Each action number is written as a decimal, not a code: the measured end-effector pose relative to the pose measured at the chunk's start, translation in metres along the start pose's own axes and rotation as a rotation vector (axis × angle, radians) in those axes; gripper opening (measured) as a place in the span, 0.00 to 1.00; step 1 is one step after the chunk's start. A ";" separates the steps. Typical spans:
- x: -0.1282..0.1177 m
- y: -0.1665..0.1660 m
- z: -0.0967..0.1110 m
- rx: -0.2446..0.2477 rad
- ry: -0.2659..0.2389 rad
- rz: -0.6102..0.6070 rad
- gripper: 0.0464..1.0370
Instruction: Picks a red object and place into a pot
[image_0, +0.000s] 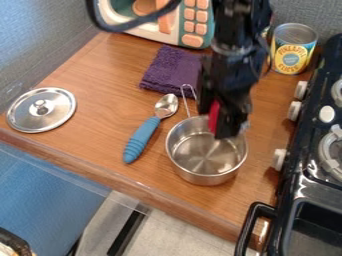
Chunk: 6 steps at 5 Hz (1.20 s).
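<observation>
The black gripper (222, 124) hangs over the back part of the metal pot (206, 170), shut on a red object (214, 116). Only a narrow strip of the red object shows beside the dark fingers, and the rest is hidden by them. The pot stands upright on the wooden counter with its wire handle pointing to the back, and its visible inside holds nothing.
Left of the pot lies a blue-handled spoon (142, 140), with a metal lid (41, 110) farther left. Behind are a purple cloth (170, 70), a toy microwave (170, 25) and a can (292, 49). A black stove (310, 175) borders the right.
</observation>
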<state>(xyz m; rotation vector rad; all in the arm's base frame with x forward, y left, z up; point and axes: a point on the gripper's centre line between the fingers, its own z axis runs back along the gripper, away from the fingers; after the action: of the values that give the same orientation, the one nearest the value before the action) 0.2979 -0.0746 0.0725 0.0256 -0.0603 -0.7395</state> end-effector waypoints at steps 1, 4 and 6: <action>-0.007 -0.008 -0.009 0.002 0.029 -0.017 0.71; -0.022 0.008 -0.023 0.040 0.071 0.078 0.98; -0.031 0.013 0.017 0.076 -0.028 0.181 0.97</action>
<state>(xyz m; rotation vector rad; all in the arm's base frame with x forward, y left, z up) 0.2825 -0.0436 0.0883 0.0809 -0.1161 -0.5567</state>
